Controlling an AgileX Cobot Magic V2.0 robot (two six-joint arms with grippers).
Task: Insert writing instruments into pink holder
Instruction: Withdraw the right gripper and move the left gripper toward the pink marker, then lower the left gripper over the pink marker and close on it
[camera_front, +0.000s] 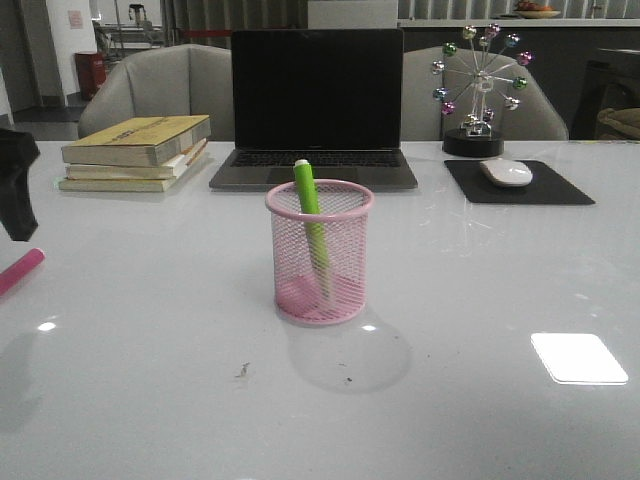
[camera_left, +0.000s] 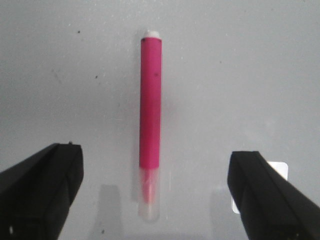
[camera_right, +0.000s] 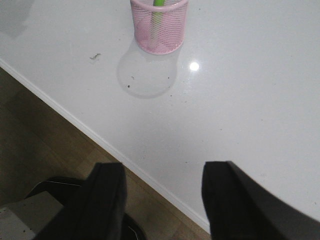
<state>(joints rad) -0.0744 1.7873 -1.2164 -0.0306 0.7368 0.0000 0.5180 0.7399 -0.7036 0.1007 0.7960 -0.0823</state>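
While the green marker (camera_front: 309, 200) stood in the holder (camera_front: 319, 252), the pink marker (camera_left: 150, 120) lay on the table (camera_front: 480, 400) far left of the holder, lengthwise between the left gripper's (camera_left: 155, 190) wide, empty jaws.

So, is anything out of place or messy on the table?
Yes. The magenta pink marker lies flat on the white table, far left of the pink wire-mesh cup where the lime green marker already stands. A few small dark specks dot the tabletop.

Stacked books (camera_front: 135, 152), open laptop (camera_front: 316, 105), ferris-wheel ornament (camera_front: 480, 85), white mouse (camera_front: 506, 172) on black pad (camera_front: 520, 185)
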